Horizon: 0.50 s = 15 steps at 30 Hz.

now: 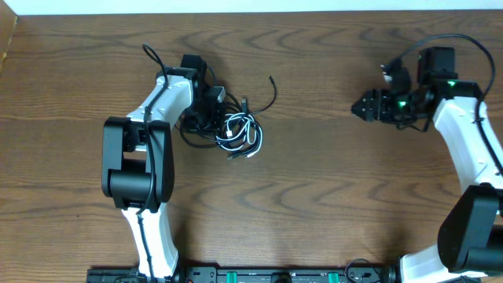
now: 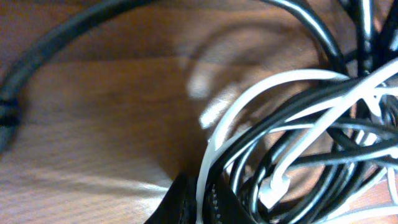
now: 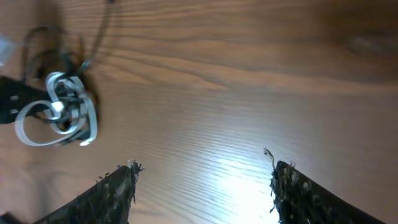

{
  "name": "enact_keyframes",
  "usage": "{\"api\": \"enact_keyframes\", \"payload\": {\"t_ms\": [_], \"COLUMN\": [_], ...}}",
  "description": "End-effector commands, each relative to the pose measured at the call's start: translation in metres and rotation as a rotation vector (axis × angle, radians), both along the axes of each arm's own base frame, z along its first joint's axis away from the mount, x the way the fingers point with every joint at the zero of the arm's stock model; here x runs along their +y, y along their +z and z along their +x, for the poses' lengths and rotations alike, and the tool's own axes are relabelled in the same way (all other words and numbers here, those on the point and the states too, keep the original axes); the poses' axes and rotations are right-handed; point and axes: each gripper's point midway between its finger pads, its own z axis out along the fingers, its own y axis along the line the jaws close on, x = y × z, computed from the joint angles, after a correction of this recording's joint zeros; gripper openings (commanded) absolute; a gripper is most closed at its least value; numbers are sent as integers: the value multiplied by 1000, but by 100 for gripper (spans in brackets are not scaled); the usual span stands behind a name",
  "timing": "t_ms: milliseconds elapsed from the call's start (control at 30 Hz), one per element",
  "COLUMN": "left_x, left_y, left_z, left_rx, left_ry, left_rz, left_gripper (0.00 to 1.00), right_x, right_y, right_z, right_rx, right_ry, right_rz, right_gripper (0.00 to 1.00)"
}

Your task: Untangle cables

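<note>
— Where are the cables?

— In one knot on the wooden table [image 1: 314, 196]. The white cable [image 1: 238, 126] is coiled in loops, and the black cable [image 2: 273, 119] threads through and around them. One thin black end arcs up out of the knot.

— And the left gripper [image 1: 211, 110]?

— Right at the knot's left edge, down among the strands. In the left wrist view a white strand runs between two dark finger parts at the bottom, but it is too close and blurred. I cannot tell whether they pinch it.

— The right gripper [image 3: 202, 168]?

— Well apart from the knot, off to its right. Its fingers are spread wide over bare wood with nothing between them.
</note>
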Motion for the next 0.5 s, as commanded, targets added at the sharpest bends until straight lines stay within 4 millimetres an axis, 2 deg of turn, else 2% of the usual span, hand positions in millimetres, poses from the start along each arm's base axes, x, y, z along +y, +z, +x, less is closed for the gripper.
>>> {"api": "enact_keyframes", "payload": {"t_ms": [0,100,233,333,467], "left_x": [-17,-29,-41,-42,-41], "left_y": [52,104,166,193,218], "left_z": [9,12,4,-3,-12], "left_rx": [-117,-234,-369,-428,-485], "left_ry": [1,-13,-44,-45,-43], "left_rz": [-108,-198,-289,-305,-320], "left_gripper": [7,8,7,8,8], "right_x": [33,56,87,105,134], "right_y": [22,39,72,94,121], "right_z": [6,10,16,20,20], "right_rx": [-53,-97,-157,-181,-215], "right_ry": [80,142,198,202,229], "right_rz": [105,139,174,198,248], "right_gripper": [68,66,63,61,57]}}
